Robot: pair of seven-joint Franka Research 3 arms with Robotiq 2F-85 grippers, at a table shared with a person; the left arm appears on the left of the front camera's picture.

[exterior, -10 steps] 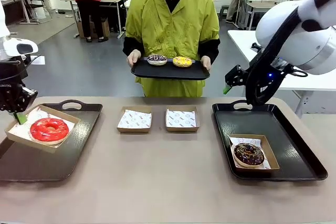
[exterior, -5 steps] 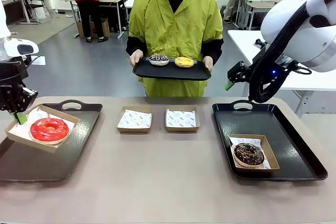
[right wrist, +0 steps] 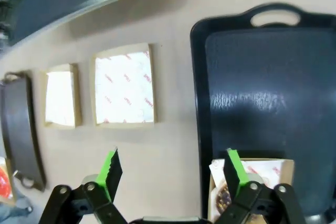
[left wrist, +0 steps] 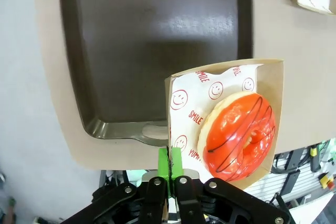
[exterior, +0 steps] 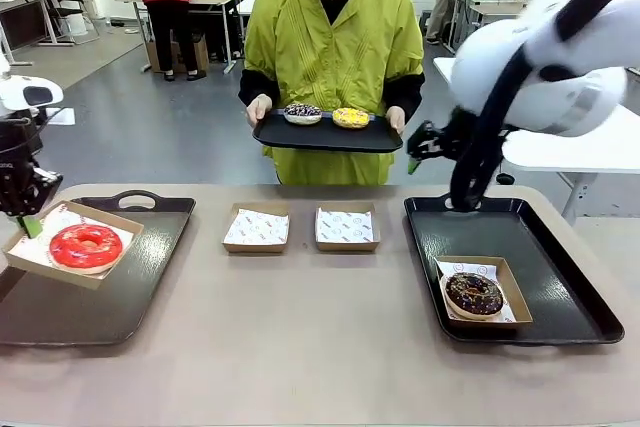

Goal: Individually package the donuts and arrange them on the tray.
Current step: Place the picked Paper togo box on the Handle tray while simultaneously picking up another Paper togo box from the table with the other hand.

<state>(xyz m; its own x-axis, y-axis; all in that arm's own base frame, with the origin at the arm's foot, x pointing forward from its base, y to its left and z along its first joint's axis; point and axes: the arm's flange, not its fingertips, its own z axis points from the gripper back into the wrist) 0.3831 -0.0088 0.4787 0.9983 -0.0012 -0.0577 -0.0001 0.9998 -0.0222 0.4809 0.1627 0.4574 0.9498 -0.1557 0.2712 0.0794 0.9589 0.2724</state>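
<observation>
Far left of the two empty cartons (exterior: 256,227), the red donut (exterior: 85,246) is glossy, with thin dark lines across its icing, and lies on smiley-printed paper in the left carton (exterior: 70,282). The left gripper (exterior: 31,224) is pinched tight on that carton's rim and holds it tilted over the left tray (exterior: 60,317). The empty cartons themselves are lined with printed paper. Beyond them, the person's hands (exterior: 256,107) carry a black tray (exterior: 325,139) bearing a purple-iced donut (exterior: 301,113) and a yellow donut (exterior: 350,117), both sprinkled. Right of the empty cartons and above the table, the right gripper (exterior: 420,147) stands spread wide, holding nothing. Farther right, the right tray (exterior: 560,247) bears the right carton (exterior: 516,299) with the dark, sprinkled chocolate donut (exterior: 474,293).
</observation>
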